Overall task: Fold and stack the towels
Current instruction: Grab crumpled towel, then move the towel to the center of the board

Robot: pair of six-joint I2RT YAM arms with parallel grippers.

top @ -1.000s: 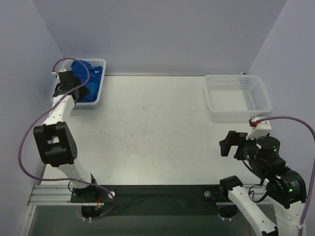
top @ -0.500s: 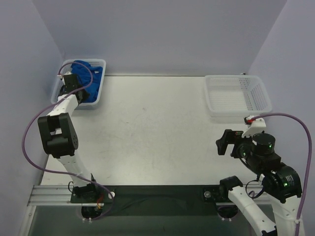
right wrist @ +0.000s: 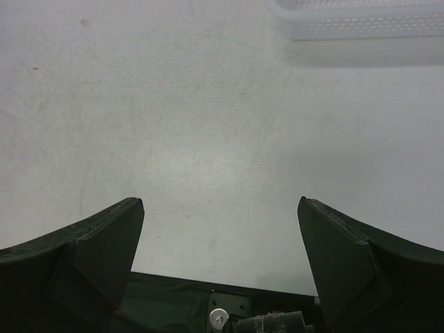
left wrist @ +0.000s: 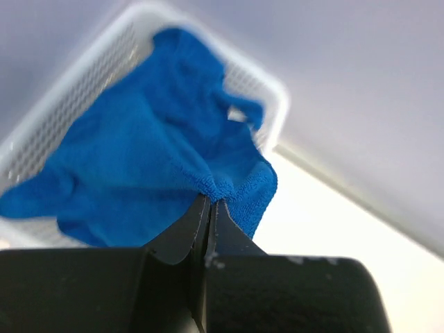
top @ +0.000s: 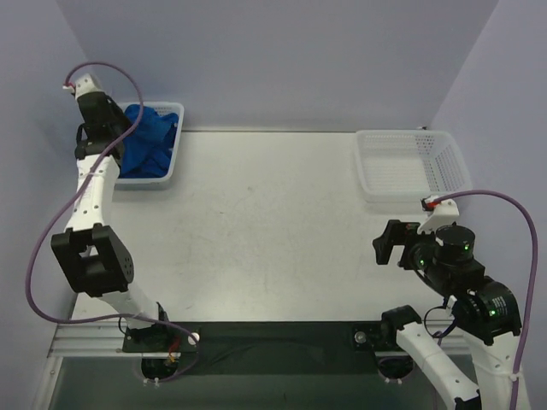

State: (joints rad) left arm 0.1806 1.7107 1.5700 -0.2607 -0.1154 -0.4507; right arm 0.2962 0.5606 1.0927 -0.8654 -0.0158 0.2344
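At the far left corner of the table (top: 273, 222), a white mesh basket (top: 167, 177) holds the blue towels (top: 152, 141), bunched in a heap that rises above its rim. The left arm reaches up along the table's left edge, and the left gripper (left wrist: 210, 207) hangs over the basket's left side. Its fingers (left wrist: 177, 236) are pressed together, pinching a puckered fold of the blue cloth. In the left wrist view the cloth fans out from the pinch, runs taut back to the heap, and drapes inside the basket walls. How many towels make up the heap cannot be told.

Toward the near right corner, the right gripper (right wrist: 220, 202) hovers above the table, pointing toward the middle. Its fingers (right wrist: 104, 243) are spread wide, and only the white table surface shows between them. Beyond it, at the far right corner and well apart from the towels, stands a second white mesh basket (top: 402, 195). Its near wall shows at the top of the right wrist view.
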